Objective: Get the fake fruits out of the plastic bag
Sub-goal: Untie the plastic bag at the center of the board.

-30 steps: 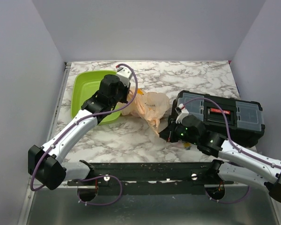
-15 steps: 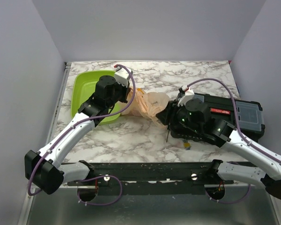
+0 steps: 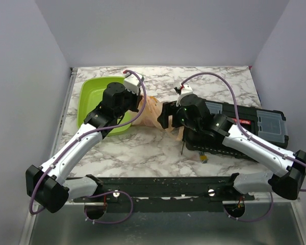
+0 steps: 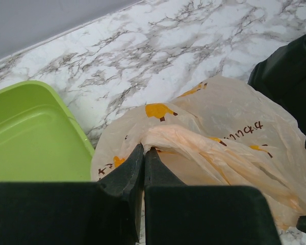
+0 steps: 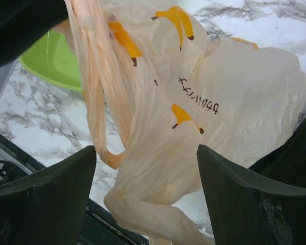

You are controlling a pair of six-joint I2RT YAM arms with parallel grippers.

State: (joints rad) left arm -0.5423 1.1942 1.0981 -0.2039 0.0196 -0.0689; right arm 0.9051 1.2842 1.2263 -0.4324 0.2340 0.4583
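Plastic bag (image 4: pixel 219 127): translucent peach, orange prints, crumpled, handle loop hanging; contents hidden.

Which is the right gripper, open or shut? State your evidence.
Open: the right gripper has its fingers wide apart, with the plastic bag showing in the gap.

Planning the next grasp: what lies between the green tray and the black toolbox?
The plastic bag lies there, as the top view shows; the left gripper pinches it.

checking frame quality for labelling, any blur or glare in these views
Top external: even soft light, sharp throughout. Left wrist: plastic bag crisp, left gripper dark and slightly soft. Right wrist: right gripper blurred up close, bag bright but not blown out.
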